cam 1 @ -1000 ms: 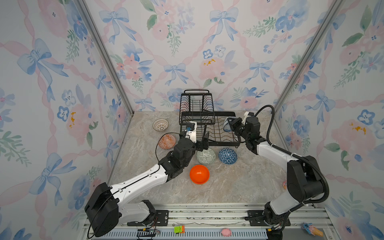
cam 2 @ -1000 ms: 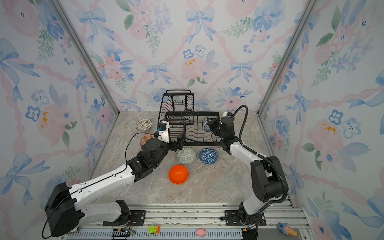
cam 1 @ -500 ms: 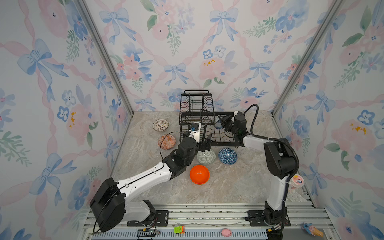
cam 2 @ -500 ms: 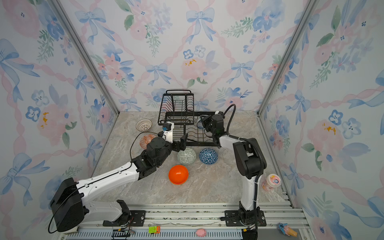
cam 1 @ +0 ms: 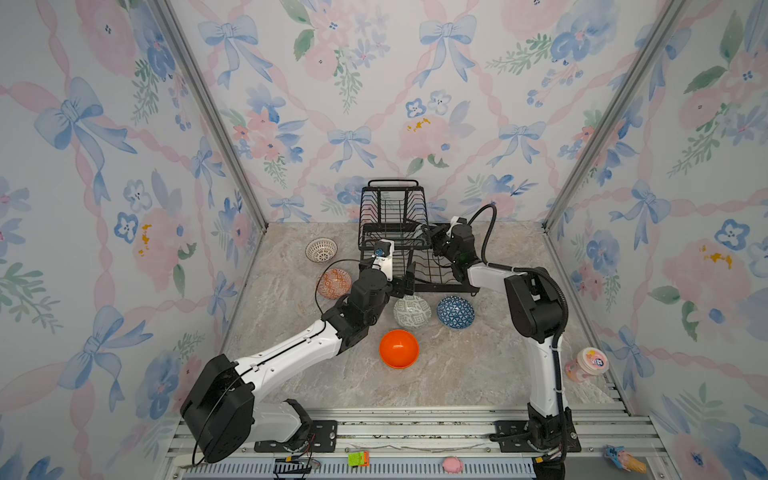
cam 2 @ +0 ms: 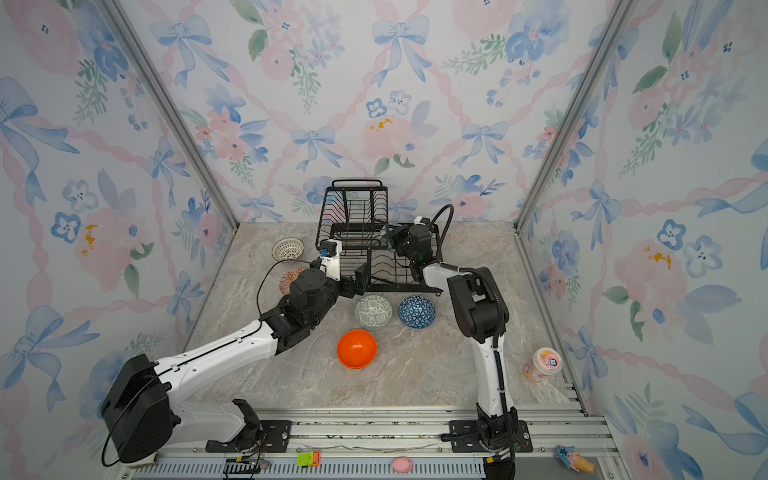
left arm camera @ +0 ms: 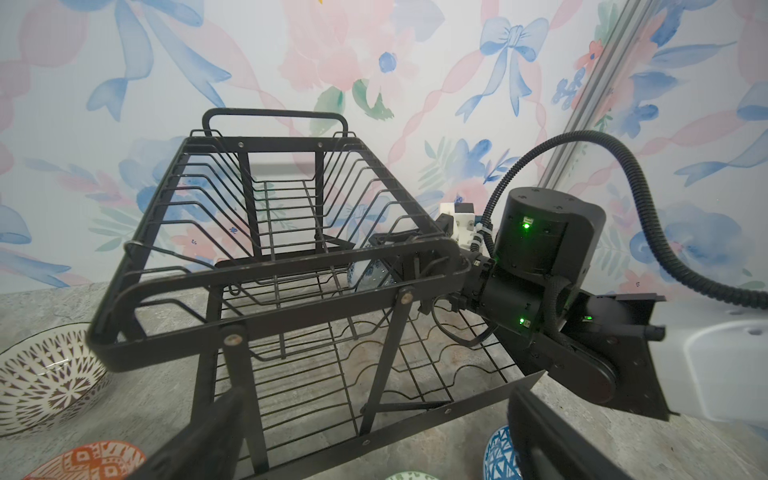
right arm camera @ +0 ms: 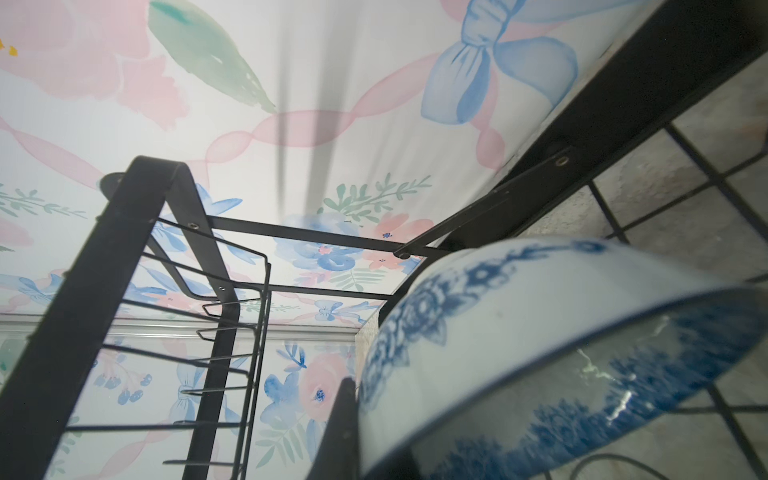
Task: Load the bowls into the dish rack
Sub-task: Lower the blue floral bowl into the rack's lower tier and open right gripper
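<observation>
Right fingers (right arm camera: 338, 432) clamped on the blue-and-white bowl (right arm camera: 519, 332), just swung it into the dish rack (cam 1: 395, 246), lower tray (left arm camera: 415, 417) right under them, so drop-off's next I'd guess.

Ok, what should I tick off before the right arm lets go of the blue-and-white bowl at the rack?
1. The right gripper is shut on the blue-and-white bowl: ok.
2. That bowl is within the rack, over the lower tray: ok.
3. It is seated in a tray slot: cannot tell; its contact is hidden.
4. The left gripper is open and empty: ok.
5. It is clear of the rack's front edge: cannot tell; it is very close.
6. Other bowls loaded: not ok; the white bowl, red bowl, green bowl, dark blue bowl and orange bowl sit on the table.
</observation>
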`<state>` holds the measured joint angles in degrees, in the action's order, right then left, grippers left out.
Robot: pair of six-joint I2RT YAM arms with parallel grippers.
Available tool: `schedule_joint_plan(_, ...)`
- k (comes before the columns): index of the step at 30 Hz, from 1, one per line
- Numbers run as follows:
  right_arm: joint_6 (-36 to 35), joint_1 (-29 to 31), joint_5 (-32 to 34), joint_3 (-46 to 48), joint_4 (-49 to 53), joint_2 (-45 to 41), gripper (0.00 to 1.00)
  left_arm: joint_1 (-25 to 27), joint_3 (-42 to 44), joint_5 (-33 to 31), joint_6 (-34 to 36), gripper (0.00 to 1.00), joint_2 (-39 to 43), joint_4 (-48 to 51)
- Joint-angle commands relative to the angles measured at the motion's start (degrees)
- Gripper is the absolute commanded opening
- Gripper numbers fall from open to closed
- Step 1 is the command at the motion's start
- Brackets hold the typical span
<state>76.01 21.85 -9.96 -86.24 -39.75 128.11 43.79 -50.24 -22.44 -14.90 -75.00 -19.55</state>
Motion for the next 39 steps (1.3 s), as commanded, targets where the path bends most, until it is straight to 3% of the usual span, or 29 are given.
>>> schedule_joint_plan(1,0.72,0.73,-0.23,-4.47,-4.51,2.05,0.0,-0.59,0.67,0.97,-0.62,0.98,-0.8,-0.36)
schedule_joint_plan(25,2.3,2.84,4.42,-15.71,-14.62,14.49,0.0,-2.13,1.35,0.96,-0.27,0.98,-1.2,-0.32)
schedule_joint_plan(39,2.29,2.94,6.48,-15.67,-19.82,17.43,0.0,-2.53,1.37,1.11,-0.4,0.98,-1.33,-0.35)
